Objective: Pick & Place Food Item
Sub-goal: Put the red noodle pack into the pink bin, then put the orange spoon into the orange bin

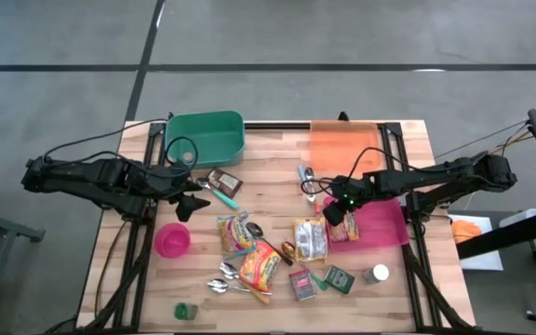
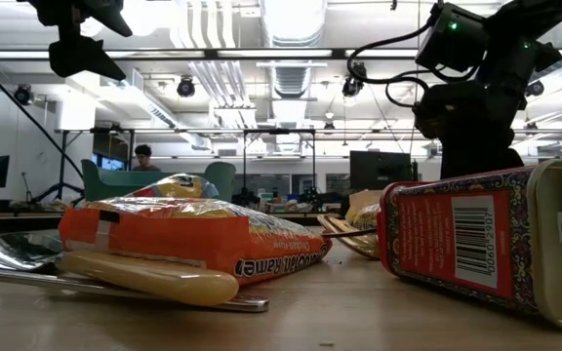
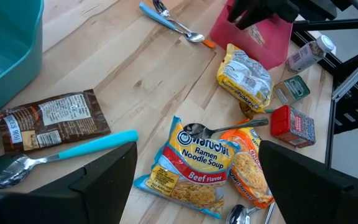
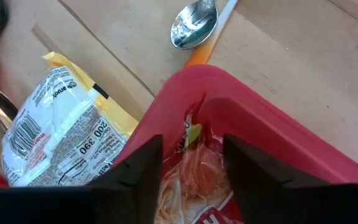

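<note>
The red ramen packet [image 4: 194,177] sits over the near-left corner of the pink tray [image 1: 389,223], on the right side of the table, with the right gripper [image 4: 191,163] directly above it. Its two dark fingers stand a little apart on either side of the packet, and I can't tell whether they grip the wrapper or have let it go (the gap looks loose, but that is only my reading). I take this for the placing step, the food item being delivered into the tray.

Next the right arm would need to open fully and lift straight up, clear of the tray's rim. The yellow noodle packet [image 1: 310,239] lies just left of the tray.

The left gripper [image 1: 192,202] waits with fingers spread near the green bin [image 1: 205,136], above the brown packet [image 3: 51,119] and teal-handled spoon [image 3: 55,155].
</note>
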You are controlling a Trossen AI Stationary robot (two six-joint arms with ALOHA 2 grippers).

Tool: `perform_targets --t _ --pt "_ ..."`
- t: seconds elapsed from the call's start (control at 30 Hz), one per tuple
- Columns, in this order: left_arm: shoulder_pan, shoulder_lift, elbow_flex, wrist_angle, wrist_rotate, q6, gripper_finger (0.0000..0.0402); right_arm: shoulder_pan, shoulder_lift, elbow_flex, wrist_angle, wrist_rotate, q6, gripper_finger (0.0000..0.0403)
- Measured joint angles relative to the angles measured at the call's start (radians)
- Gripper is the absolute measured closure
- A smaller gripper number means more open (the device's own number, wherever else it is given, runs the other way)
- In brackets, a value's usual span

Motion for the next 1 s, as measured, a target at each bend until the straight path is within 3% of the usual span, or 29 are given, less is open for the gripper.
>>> perform_targets --t 0.3,0.7,1.0 --pt "0.0 0.0 0.0 0.0 0.0 0.0 0.0065 0.0 -0.002 0.0 -0.002 -0.01 0.058 0.0169" --pt "0.0 0.0 0.0 0.0 0.0 0.0 0.0065 0.001 -0.017 0.09 -0.141 -0.027 0.033 0.0167" --pt "0.0 0.0 0.0 -0.002 0.0 0.003 0.0065 0.016 -0.017 0.199 -0.222 -0.034 -0.074 0.0167"
